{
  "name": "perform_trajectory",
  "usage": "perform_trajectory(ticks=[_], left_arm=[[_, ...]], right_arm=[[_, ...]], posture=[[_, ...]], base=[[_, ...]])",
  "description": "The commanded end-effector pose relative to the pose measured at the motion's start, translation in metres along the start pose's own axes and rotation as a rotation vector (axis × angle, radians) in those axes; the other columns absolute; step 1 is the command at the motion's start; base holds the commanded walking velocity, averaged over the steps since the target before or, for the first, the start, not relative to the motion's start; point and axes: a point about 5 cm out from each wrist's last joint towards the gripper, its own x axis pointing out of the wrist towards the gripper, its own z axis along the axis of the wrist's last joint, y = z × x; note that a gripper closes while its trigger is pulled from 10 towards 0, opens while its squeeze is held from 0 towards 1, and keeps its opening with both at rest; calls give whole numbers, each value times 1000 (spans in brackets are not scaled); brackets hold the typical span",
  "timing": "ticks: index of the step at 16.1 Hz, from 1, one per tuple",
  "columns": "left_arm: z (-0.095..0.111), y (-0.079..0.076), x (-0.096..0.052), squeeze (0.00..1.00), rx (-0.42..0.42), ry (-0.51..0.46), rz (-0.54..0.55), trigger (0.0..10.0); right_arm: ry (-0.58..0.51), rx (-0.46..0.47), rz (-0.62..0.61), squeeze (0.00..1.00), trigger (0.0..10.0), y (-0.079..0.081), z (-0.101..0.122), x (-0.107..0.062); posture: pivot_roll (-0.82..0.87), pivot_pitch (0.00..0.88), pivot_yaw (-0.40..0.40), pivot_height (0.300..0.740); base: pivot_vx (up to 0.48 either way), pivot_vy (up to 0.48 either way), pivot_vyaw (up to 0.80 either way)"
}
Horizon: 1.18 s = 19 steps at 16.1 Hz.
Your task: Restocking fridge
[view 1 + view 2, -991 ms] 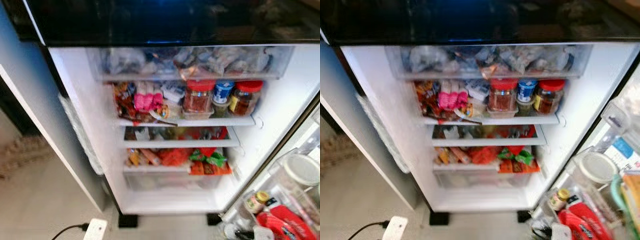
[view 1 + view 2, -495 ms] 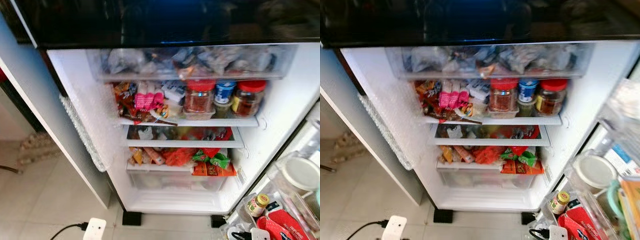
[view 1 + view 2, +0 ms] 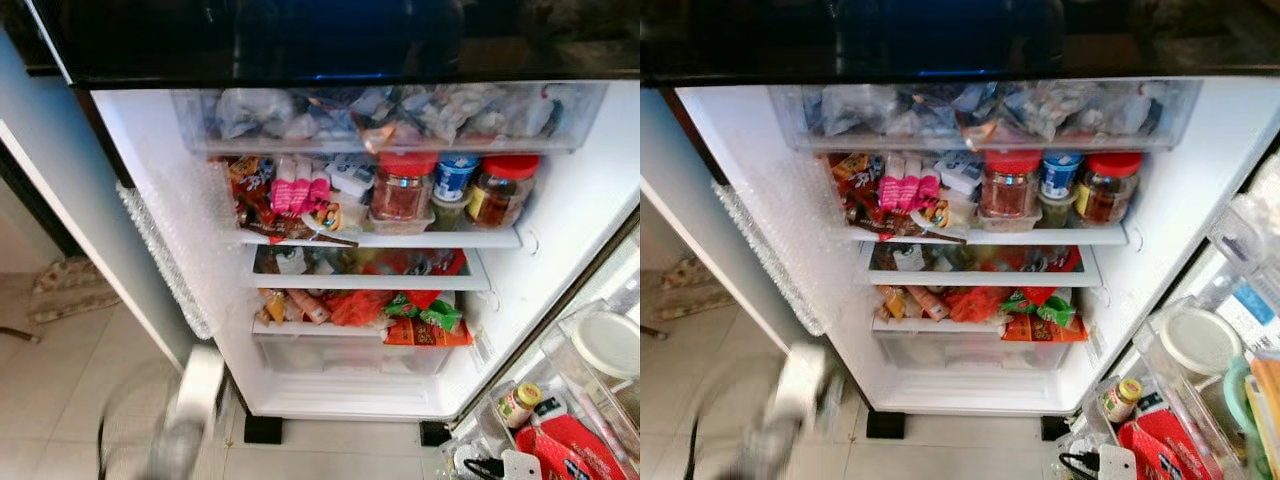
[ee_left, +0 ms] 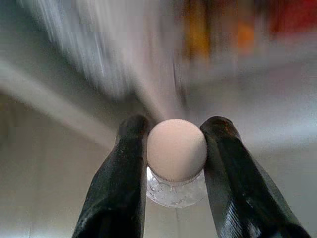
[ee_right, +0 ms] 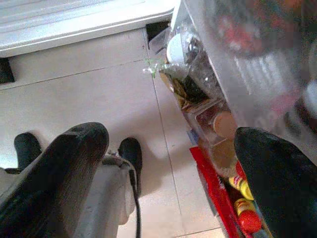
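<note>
While the left gripper (image 4: 173, 163) pinches a small clear bottle (image 4: 176, 191) by its neck, one black finger on each side just under the pale round cap (image 4: 177, 148), the arm shows in the head views as a pale blur low at the left, in front of the open fridge (image 3: 560, 230) and above the floor tiles (image 3: 60, 390). The step in hand looks like carrying that bottle in to a shelf, and doing it well means keeping the grip square on the neck so the bottle hangs upright, and choosing the spot before reaching. The shelves are crowded: a clear drawer (image 3: 390, 115) of bags at the top, then a shelf (image 3: 380, 240) with packets at the left and three jars (image 3: 402, 188) at the right, two with red lids and one with a blue lid, then two lower shelves of snack packets. Little free room shows above the empty bottom of the fridge, so the bottle should go in slowly, without knocking the jars. The right gripper (image 5: 168, 163) hangs with its fingers spread wide and nothing between them, pointing down at the tiles beside the door bins. The open door (image 3: 1200, 380) stands at the right, its bins holding a white-lidded tub (image 3: 1198, 340), a small yellow-capped bottle (image 3: 1118, 398) and red packets. The fridge's side panel stands at the left, with a mat (image 3: 70, 290) lying beyond it.
</note>
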Motion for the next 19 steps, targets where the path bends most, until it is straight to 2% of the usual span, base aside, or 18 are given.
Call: perform_trajectory(ticks=[1,2,3,6,7,8,12,15,19], left_arm=[[-8,-2,-5,0,-19,2,0,10000],[1,-5,-3,0,-50,-53,-1,10000],[3,-6,-3,0,-60,-68,-3,10000],[15,-26,-5,0,-172,-151,-69,10000],[17,-26,-7,0,-157,-173,-61,10000],[17,-27,-8,0,-184,-184,-69,10000],[40,-19,-6,0,-229,-297,-86,10000],[44,-20,-7,0,-336,-295,-86,10000],[51,-26,-13,0,-296,-325,-180,10000]], right_arm=[[14,-9,1,0,10000,-1,-5,-1],[18,-14,2,0,10000,-1,-7,-1],[19,-14,2,0,10000,-1,-7,-1],[24,-20,-4,0,10000,-4,-10,-2],[23,-19,-5,0,10000,-4,-10,-2],[22,-19,-4,0,10000,-5,-10,-2],[-10,-12,7,0,10000,-3,-4,-1],[-19,-7,7,0,10000,-2,-1,-1],[-22,-1,1,0,10000,-1,-2,-1]], posture=[[6,91,30,740],[9,99,33,740],[7,99,34,740],[-9,110,42,740],[-11,112,41,740],[-11,115,38,740],[-7,114,34,740],[-5,93,38,740],[-24,70,53,740]], base=[[0,0,0],[0,0,0],[0,0,0],[0,0,0],[0,0,0],[0,0,0],[0,0,0],[0,0,0],[0,0,0]])
